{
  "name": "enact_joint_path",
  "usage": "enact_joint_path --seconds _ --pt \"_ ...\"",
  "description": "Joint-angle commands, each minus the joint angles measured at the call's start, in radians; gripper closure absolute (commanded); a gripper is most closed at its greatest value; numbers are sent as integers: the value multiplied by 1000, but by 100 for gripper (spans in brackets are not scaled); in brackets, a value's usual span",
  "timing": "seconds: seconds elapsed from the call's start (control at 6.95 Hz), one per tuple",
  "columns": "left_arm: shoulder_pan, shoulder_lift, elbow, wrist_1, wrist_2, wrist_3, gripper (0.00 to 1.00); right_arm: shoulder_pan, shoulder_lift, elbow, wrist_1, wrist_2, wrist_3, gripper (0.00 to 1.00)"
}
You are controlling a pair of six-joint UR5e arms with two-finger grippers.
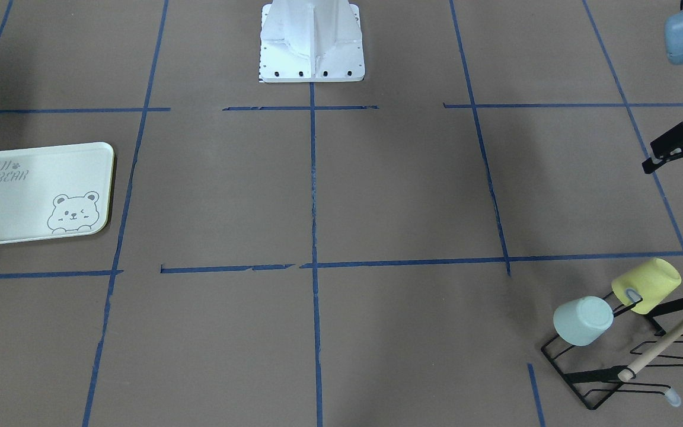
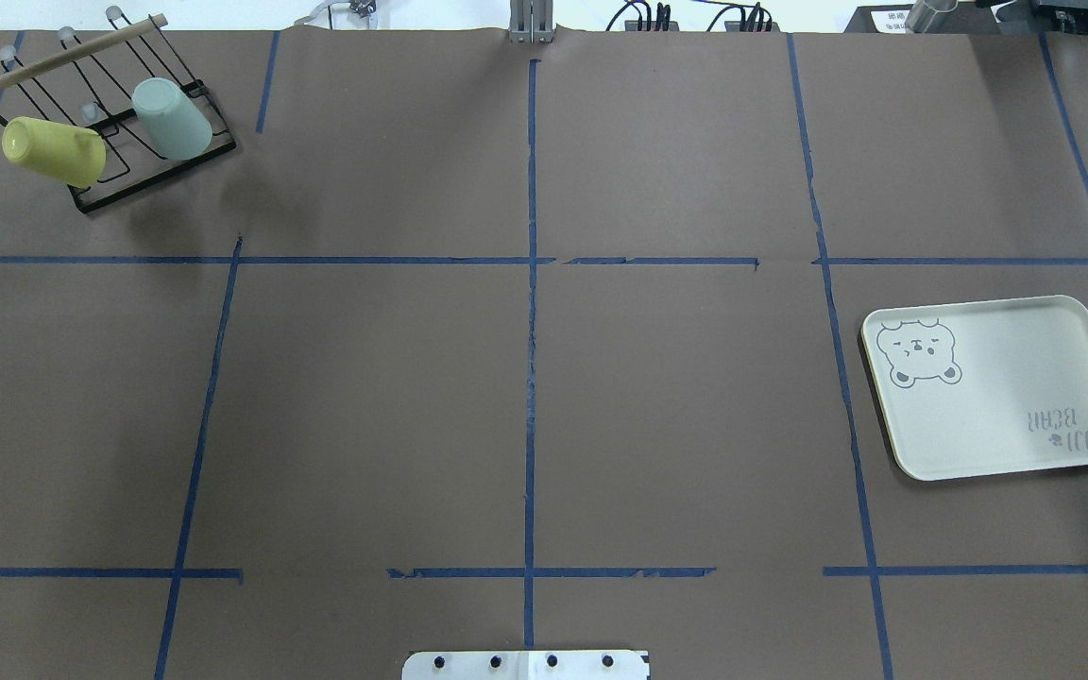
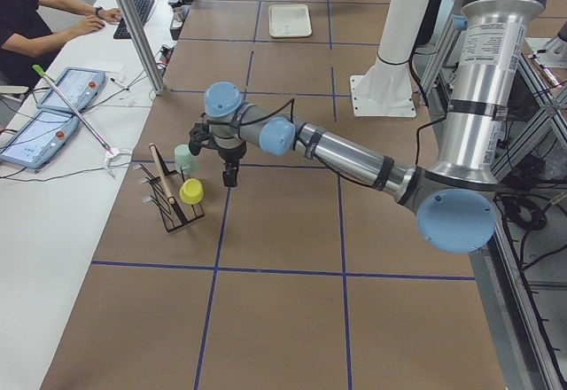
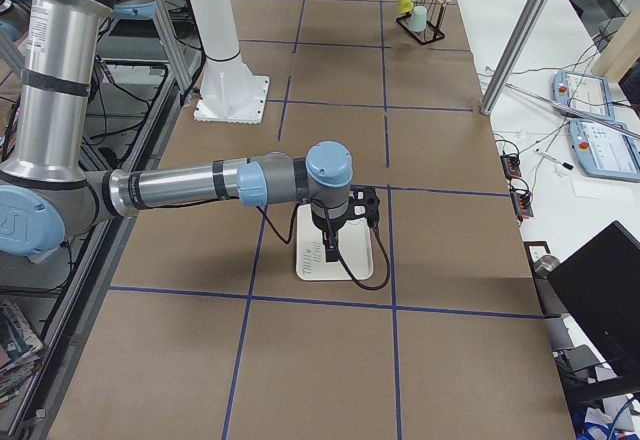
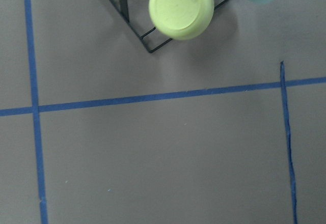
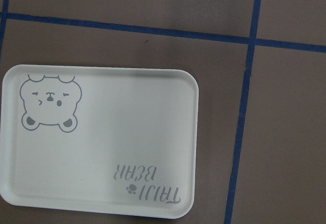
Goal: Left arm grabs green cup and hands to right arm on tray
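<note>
mint-green cup (image 1: 583, 320), yellow cup (image 1: 647, 284) at its 2 o'clock, black rack (image 1: 590, 375), cream tray (image 1: 15, 207) w/ grey bear (image 1: 72, 212), brown table (image 1: 407, 196), blue tape (image 1: 313, 178)
</note>
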Motion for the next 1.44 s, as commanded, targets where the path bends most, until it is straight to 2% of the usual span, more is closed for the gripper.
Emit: enact_joint_path --seconds 0.0,0.29,0.58,0.72,1.15,1.29 --pt "70 -189 114 1 87 -172 0 0 0 -2 -1 0 1 0" --pt "116 -323 238 1 240 -235 0 -3 0 -5 -1 0 1 0" --pt "155 -447 397 1 326 -286 0 -9 0 -8 -1 -2 1 0" --pt "162 -501 472 1 331 -298 0 -13 0 -8 -1 -2 2 0" --pt "174 -546 565 -17 329 -270 0 -14 0 -10 -1 -2 2 0" --pt "175 -541 579 -18 329 -207 0 -16 0 -10 -1 0 2 0"
